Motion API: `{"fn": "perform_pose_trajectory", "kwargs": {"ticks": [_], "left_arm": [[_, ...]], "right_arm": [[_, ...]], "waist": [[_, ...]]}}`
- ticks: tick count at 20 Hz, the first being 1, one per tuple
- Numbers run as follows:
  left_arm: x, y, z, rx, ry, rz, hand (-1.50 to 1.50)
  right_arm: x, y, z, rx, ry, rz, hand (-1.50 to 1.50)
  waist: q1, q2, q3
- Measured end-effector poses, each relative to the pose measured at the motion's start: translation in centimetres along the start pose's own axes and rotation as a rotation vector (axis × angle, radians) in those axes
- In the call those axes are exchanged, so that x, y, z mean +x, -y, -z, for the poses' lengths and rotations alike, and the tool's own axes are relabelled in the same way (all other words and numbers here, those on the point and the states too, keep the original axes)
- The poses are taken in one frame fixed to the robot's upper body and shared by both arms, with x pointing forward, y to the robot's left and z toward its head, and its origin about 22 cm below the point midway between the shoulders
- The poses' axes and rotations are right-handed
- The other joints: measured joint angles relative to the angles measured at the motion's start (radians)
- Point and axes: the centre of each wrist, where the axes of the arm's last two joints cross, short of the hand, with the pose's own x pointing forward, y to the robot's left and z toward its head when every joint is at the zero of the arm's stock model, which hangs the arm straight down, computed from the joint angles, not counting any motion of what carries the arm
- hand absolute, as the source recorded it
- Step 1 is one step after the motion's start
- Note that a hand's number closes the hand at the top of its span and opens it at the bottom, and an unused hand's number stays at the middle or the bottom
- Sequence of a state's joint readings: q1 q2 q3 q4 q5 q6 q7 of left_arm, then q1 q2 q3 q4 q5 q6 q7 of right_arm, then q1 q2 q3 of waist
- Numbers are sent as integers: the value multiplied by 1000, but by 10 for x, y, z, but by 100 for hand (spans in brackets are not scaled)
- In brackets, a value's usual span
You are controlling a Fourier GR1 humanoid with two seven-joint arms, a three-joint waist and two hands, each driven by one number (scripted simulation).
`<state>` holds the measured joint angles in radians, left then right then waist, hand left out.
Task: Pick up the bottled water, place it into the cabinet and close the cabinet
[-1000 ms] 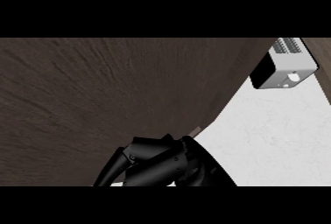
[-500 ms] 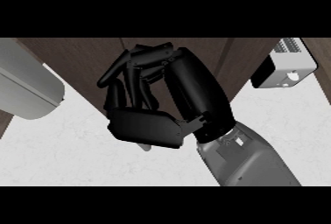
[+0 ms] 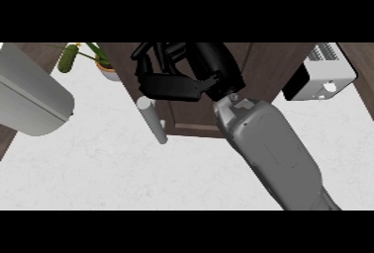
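My right hand (image 3: pixel 175 81) is stretched forward against the dark brown cabinet door (image 3: pixel 263 64), just above its silver bar handle (image 3: pixel 153 121). The fingers (image 3: pixel 162 53) are relaxed, slightly bent, and hold nothing. Its grey forearm (image 3: pixel 270 148) rises from the lower right. No bottled water shows anywhere in the head view. A grey object standing on the counter fills the left edge.
A white toaster (image 3: pixel 321 74) stands on the white counter (image 3: pixel 110 173) at the upper right. A potted green plant (image 3: pixel 84 57) sits at the upper left, beside the cabinet.
The brown door that filled the view has swung away. My right hand has moved forward and up with it and now looks smaller. The handle and the plant have come into view.
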<state>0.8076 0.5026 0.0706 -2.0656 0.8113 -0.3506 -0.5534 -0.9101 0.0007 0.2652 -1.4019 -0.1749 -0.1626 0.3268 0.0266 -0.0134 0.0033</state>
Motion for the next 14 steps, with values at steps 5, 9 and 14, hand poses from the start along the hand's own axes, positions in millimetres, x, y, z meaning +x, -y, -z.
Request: {"fn": "perform_pose_trajectory", "kwargs": {"ticks": [5, 9, 14], "left_arm": [[-4, 2, 4, -6, 2, -5, 150], [-1, -1, 8, -20, -1, -10, 150], [-1, 4, 17, -40, 8, -16, 150]], "right_arm": [[-11, -3, 10, 52, 19, -20, 150], [-17, -1, 16, 68, 31, -22, 150], [-22, 0, 22, 80, 46, -35, 150]], "waist": [[7, -15, -6], [17, -21, -8], [23, -25, -11]]}}
